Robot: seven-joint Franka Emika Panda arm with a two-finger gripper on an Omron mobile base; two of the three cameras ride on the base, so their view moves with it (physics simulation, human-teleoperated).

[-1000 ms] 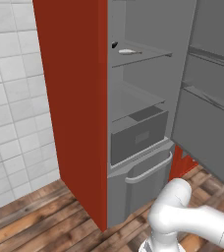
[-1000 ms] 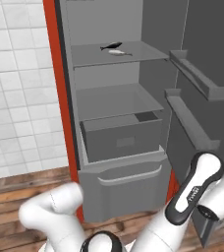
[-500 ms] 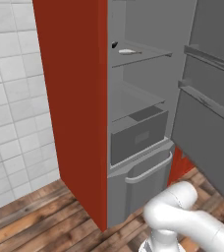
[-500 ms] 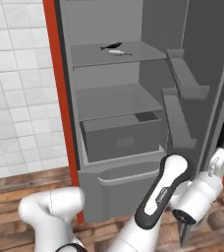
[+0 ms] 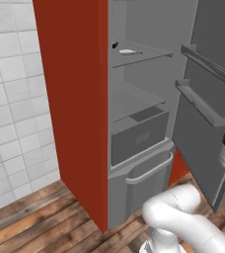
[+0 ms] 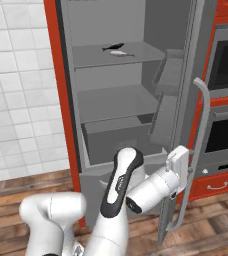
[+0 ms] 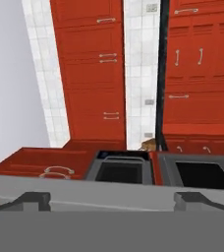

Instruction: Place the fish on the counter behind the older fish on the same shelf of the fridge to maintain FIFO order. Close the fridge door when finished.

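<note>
Base views flanking fridge [image 6: 131, 100]

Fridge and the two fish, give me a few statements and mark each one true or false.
1. The dark fish lies on the same shelf as the pale fish. True.
2. The dark fish lies nearer the fridge's front than the pale one. False: it lies behind it.
3. The fridge door is fully shut. False: it stands partly open.
4. The gripper sits beside the door handle. True.
5. The gripper holds a fish. False: both fish lie on the shelf.
</note>
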